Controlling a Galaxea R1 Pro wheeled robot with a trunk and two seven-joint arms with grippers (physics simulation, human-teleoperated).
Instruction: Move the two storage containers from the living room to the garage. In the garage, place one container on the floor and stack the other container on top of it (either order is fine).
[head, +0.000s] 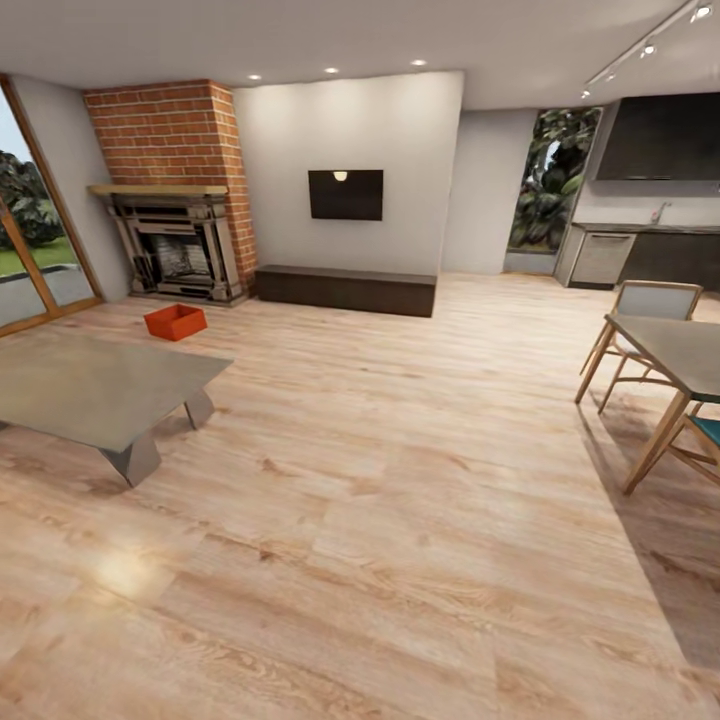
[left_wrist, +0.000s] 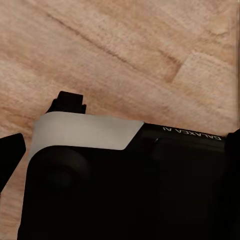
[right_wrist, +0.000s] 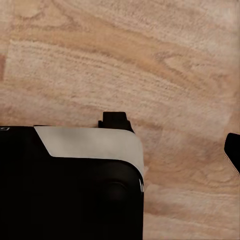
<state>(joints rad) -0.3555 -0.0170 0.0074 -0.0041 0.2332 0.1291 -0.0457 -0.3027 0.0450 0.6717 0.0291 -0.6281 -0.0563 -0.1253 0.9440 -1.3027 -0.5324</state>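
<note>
I stand in the living room with nothing carried yet: one orange bin (head: 175, 321) sits on the wood floor (head: 400, 500) just before the brick fireplace (head: 178, 245), and I cannot tell my grippers' state.

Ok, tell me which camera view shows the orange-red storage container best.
The head view. The storage container sits on the wood-plank floor in front of the brick fireplace, beyond the low grey table, small but unobstructed. The two wrist views look down at floor planks and dark robot parts, with nothing of the container.
</note>
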